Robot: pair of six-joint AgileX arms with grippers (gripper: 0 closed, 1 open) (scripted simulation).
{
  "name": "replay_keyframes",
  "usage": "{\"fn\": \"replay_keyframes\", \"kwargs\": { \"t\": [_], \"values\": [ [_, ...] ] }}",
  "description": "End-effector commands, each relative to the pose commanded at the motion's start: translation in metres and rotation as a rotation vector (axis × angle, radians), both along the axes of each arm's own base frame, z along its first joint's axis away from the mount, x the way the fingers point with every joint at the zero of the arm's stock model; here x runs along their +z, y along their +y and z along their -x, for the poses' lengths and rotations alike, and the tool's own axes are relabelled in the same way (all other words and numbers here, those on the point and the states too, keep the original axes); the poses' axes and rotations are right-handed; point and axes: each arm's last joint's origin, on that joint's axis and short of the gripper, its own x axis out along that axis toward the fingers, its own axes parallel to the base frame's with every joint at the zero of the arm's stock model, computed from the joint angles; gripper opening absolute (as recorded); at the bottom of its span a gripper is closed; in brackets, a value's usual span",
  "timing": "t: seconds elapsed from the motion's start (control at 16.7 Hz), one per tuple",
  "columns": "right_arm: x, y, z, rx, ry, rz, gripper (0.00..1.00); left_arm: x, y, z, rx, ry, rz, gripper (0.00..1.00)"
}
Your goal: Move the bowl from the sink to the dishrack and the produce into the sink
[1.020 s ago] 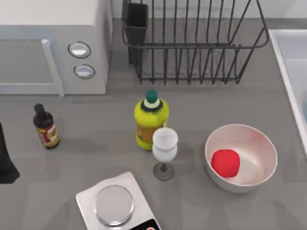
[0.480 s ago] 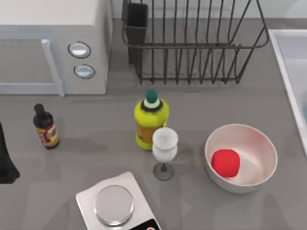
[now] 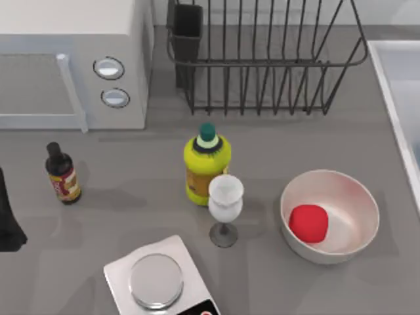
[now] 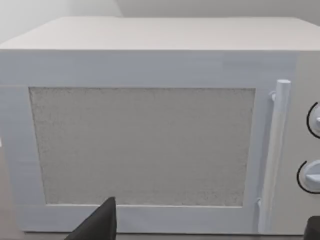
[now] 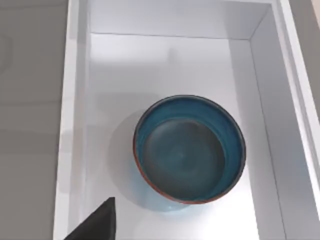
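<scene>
The teal-blue bowl point(image 5: 189, 148) with a reddish rim sits upright in the white sink point(image 5: 165, 60), straight below my right gripper point(image 5: 210, 215). That gripper hangs above it, open and holding nothing; one dark fingertip point(image 5: 100, 222) shows. In the top view the sink point(image 3: 394, 72) lies at the right edge and the black wire dishrack point(image 3: 262, 59) stands at the back. The red produce point(image 3: 308, 222) lies inside a white bowl point(image 3: 357, 197) on the counter. My left gripper point(image 4: 212, 212) is open in front of the microwave door, and the left arm point(image 3: 8, 223) is parked at the left edge.
A microwave point(image 3: 72, 59) fills the back left. A yellow bottle point(image 3: 206, 167) and a wine glass point(image 3: 225, 207) stand mid-counter, a kitchen scale point(image 3: 157, 279) at the front, and a small dark bottle point(image 3: 63, 176) at the left.
</scene>
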Motion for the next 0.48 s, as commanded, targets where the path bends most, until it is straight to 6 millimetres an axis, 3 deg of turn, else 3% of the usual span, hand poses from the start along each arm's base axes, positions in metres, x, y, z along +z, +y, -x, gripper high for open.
{"fn": "replay_keyframes", "kwargs": {
  "t": [0.24,0.48],
  "values": [
    [-0.013,-0.037,-0.084,-0.011,0.238,-0.021,1.00,0.000,0.000,0.000,0.000,0.000,0.000,1.00],
    [-0.059,-0.077,-0.152,-0.011,0.446,-0.063,1.00,0.000,0.000,0.000,0.000,0.000,0.000,1.00]
  ]
}}
